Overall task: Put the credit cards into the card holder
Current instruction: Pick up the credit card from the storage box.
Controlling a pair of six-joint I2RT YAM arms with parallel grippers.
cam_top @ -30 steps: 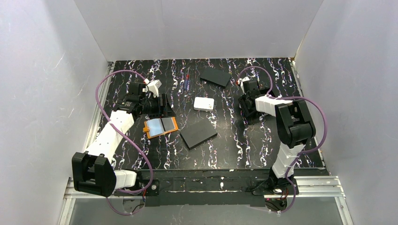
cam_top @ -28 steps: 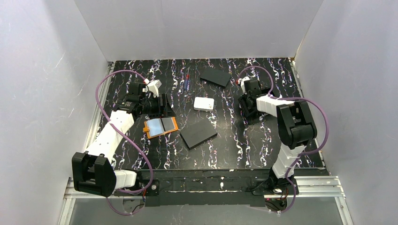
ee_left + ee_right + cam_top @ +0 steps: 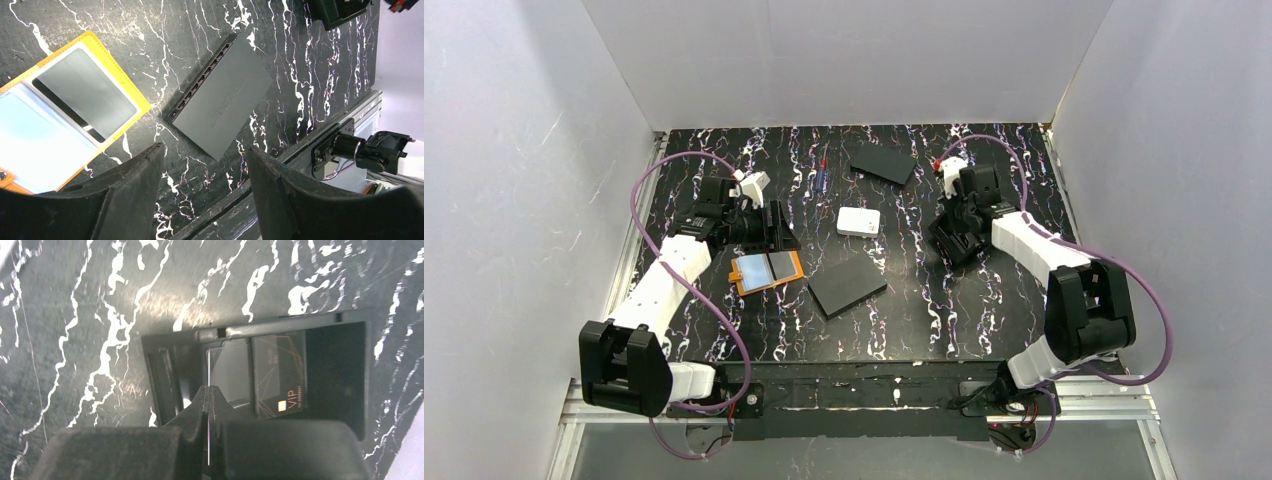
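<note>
While left claw point(image 3: 205, 150) gapes | card holder point(image 3: 120, 75) just beside, open flat

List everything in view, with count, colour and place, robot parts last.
Orange folding card holder: one, orange with pale blue-grey inside, open, left of centre.
Flat box with a row of ports: one, black, right of the holder.
Flat rectangle: one, black, far side.
Small box: one, white, centre.
Thin stick: one, red and blue, far side.
Shallow tray: one, black, under the right gripper.
Card marked VIP: one, dark, in the tray.
Thin card: one, edge-on, apparently pinched by the right gripper.
Marbled tabletop: one, black, white veins.
Left gripper: one, black, open, above the holder's edge.
Right gripper: one, black, shut, over the tray.
</note>
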